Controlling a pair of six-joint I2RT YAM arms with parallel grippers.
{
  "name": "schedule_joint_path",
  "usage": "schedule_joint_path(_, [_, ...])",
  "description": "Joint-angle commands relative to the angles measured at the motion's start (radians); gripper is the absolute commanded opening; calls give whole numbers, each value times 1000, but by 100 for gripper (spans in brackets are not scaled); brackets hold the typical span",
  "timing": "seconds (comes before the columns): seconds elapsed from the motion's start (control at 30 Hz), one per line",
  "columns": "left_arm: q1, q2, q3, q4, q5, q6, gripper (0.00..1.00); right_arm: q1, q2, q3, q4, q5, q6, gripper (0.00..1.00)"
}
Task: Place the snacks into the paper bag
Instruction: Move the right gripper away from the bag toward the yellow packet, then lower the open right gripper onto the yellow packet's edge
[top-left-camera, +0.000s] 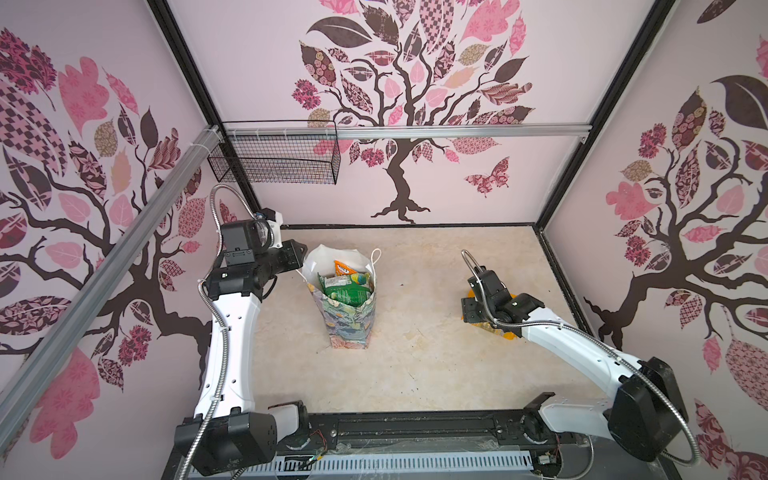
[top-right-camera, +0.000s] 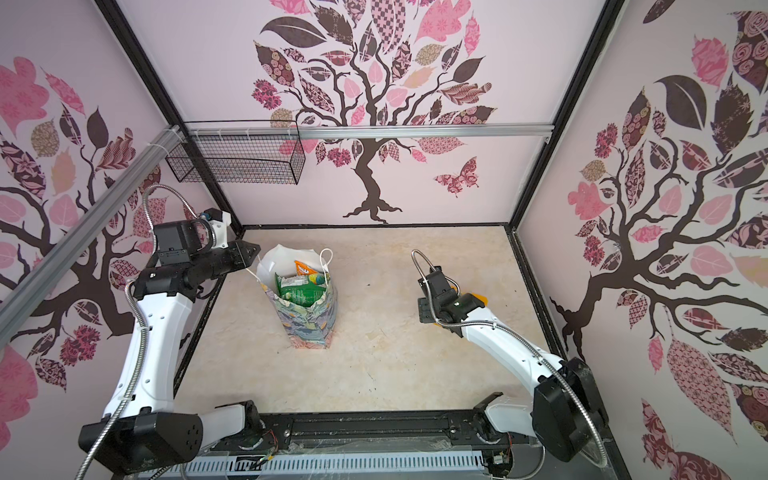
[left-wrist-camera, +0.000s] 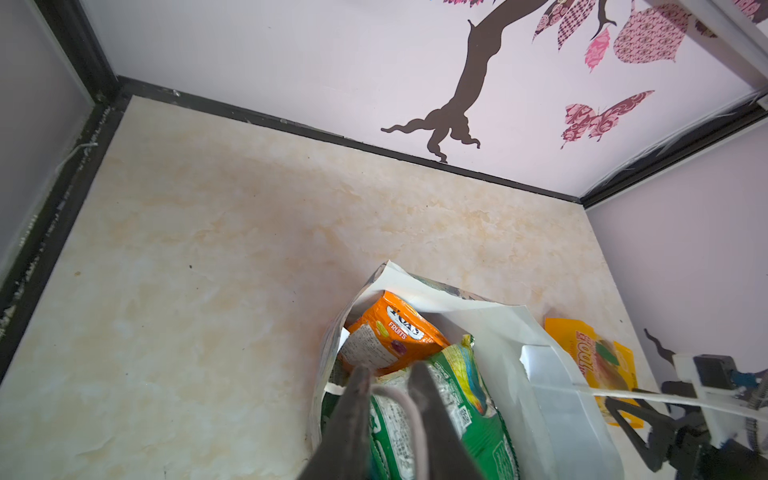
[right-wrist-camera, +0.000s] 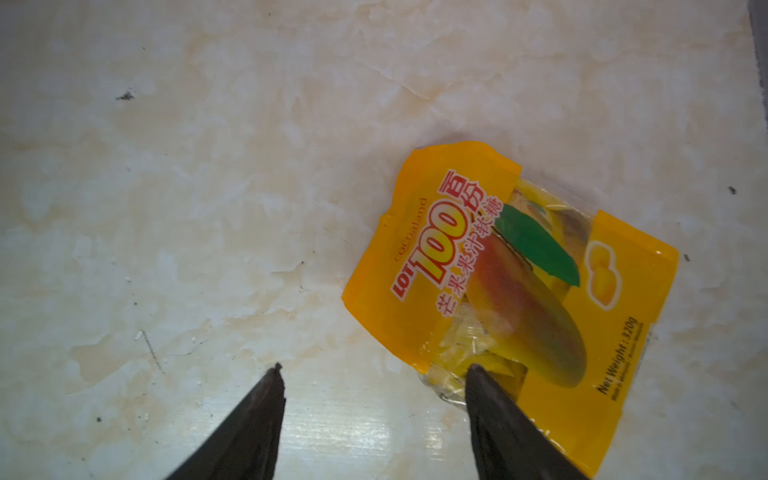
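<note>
Snacks (top-left-camera: 347, 286) already crowd the paper bag (top-left-camera: 349, 328) in both top views. It stands upright mid-bench with its mouth open, an orange packet (top-left-camera: 345, 268) and a green packet (top-left-camera: 347, 293) poking up inside. The left gripper (top-left-camera: 298, 259) sits at the bag's rim. The right gripper (top-left-camera: 468, 311) hangs low, well apart from the bag, over a yellow packet (top-left-camera: 505, 335) that shows only as slivers beneath it. The right arm is plainly the nearer one to this packet, the only snack seen loose on the bench (top-left-camera: 415, 353). A wire basket (top-left-camera: 274, 160) hangs on the back wall, and nothing shows in it.

Left wrist view: the jaws are narrow, with the bag's cord handle (left-wrist-camera: 399, 397) looped in the slim gap. Whether it is pinched I cannot tell.

Right wrist view: the jaws are wide and hold nothing. The yellow packet (right-wrist-camera: 519, 291) lies flat, off to one side of the gap. One jaw tip is over its near corner and the other is over bare bench, and the packet's long axis slants away from the jaws. My judgement is that the gripper needs a sideways shift toward the packet before closing
</note>
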Motion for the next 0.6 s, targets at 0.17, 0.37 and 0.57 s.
schedule_joint_path(0.17, [23,-2,-30,32,34,-9,0,-3,-61,-120,130,-129,131,72])
schedule_joint_path(0.37, [36,-13,-40,51,55,-19,0,-7,-79,-214,235,-147,210,73])
schedule_joint_path(0.57, [38,-6,-40,53,74,-24,0,-22,-72,-296,391,-197,287,72])
